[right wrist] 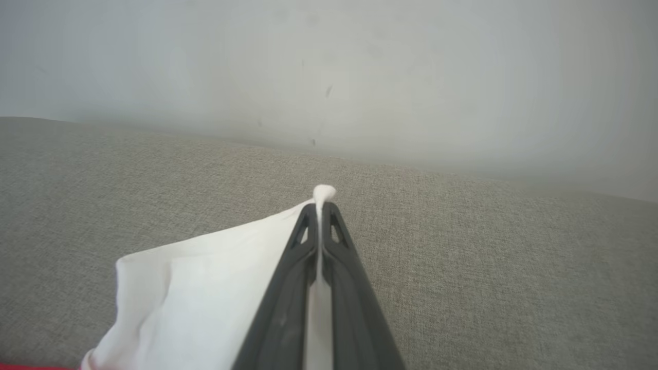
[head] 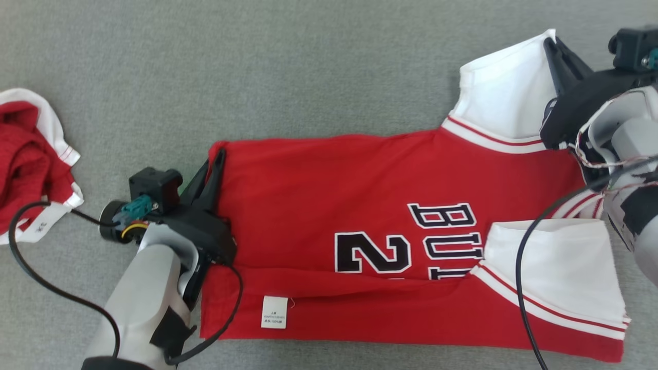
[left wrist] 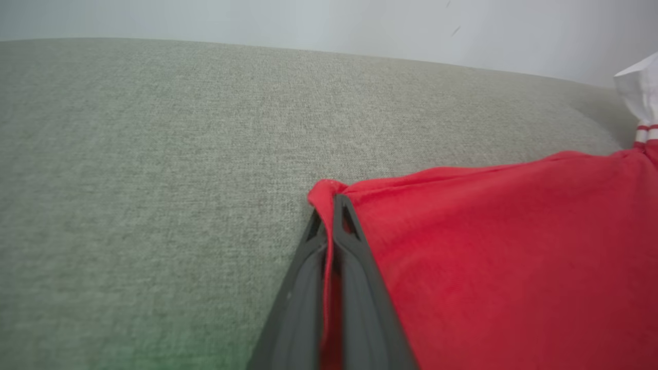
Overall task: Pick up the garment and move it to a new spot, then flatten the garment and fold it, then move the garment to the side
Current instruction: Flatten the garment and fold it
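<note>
garment: the red jersey (head: 360, 195) is lying spread out on the grey fabric surface (head: 257, 67), taking the middle and the right of the head view, with its length running from left to right. black and white letters and a number are showing on the red cloth, towards the front edge.
far sleeve: the far sleeve (head: 504, 97), white with red stripes at its seam, is pointing away from the robot at the upper right. its outer corner is sitting inside the right gripper.
near sleeve: the near sleeve (head: 555, 272), also white, is lying folded over the red body at the lower right.
left gripper: the left gripper (head: 222, 151) is clenching the far left corner of the red jersey. in the left wrist view the red cloth is running between the two dark fingers (left wrist: 360, 288), which are pressing together, and a small bunch is sticking out past the tips.
right gripper: the right gripper (head: 549, 40) is grasping the corner of the far sleeve. in the right wrist view the white cloth is passing between the closed fingers (right wrist: 288, 308) and a little nub is poking out beyond them.
tag: a white tag (head: 274, 312) is lying on the red cloth near the front left corner.
other cloth: a second garment (head: 25, 154), red and white, is lying crumpled at the left edge, well apart from the red jersey.
cable: a black cable (head: 31, 272) is curving over the surface beside the left arm.
background: a pale wall (right wrist: 360, 61) is rising behind the surface in the wrist views.
</note>
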Motion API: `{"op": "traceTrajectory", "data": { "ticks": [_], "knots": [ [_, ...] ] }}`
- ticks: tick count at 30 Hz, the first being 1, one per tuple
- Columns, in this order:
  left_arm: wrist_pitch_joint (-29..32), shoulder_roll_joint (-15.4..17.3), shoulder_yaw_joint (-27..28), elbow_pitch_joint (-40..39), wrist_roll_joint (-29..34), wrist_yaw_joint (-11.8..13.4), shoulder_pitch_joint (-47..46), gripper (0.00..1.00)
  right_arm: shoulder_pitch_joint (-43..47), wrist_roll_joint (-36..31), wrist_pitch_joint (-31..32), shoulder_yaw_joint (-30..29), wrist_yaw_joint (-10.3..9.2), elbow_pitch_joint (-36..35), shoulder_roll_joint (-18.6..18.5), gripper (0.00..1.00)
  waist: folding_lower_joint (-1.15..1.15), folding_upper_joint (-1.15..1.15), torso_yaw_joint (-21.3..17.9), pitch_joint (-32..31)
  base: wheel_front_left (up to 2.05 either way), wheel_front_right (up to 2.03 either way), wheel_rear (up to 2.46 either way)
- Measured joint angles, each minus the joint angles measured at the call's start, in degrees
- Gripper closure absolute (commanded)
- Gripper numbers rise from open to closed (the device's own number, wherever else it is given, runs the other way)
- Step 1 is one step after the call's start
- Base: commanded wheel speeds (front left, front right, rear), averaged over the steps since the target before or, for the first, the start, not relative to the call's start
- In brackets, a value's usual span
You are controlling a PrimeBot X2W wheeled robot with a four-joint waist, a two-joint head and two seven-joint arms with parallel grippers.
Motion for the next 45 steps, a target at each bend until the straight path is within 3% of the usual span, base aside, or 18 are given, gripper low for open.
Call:
{"op": "traceTrajectory", "data": {
  "ticks": [11, 19, 35, 45],
  "knots": [
    [0.07, 0.56, 3.11, -2.08, 1.44, -0.21, 4.21, 1.0, 9.67, 6.25, -4.24, 2.0, 0.0, -9.47, -4.1, 1.0, -0.01, 0.0, -3.05, -4.53, 0.0, 0.0, 0.0],
    [0.07, 0.52, 4.42, -6.27, 3.53, -0.49, 6.95, 1.0, 17.84, 8.1, -4.9, 1.69, 0.0, -14.79, -4.74, 1.0, -0.01, 0.0, -4.33, -7.47, 0.0, 0.0, 0.0],
    [0.08, 0.44, 6.93, -15.58, 3.8, -1.0, 21.03, 1.0, 34.62, 6.03, -4.99, -9.21, 0.0, -23.09, -4.94, 1.0, -0.02, -0.01, -4.03, -13.04, 0.0, 0.0, 0.0],
    [0.08, 0.13, 8.68, -16.86, 2.85, -1.13, 25.69, 1.0, 42.0, 4.92, -5.0, -14.91, 0.0, -27.64, -4.1, 1.0, -0.02, -0.01, -5.05, -14.43, 0.0, 0.0, 0.0]
  ]
}}
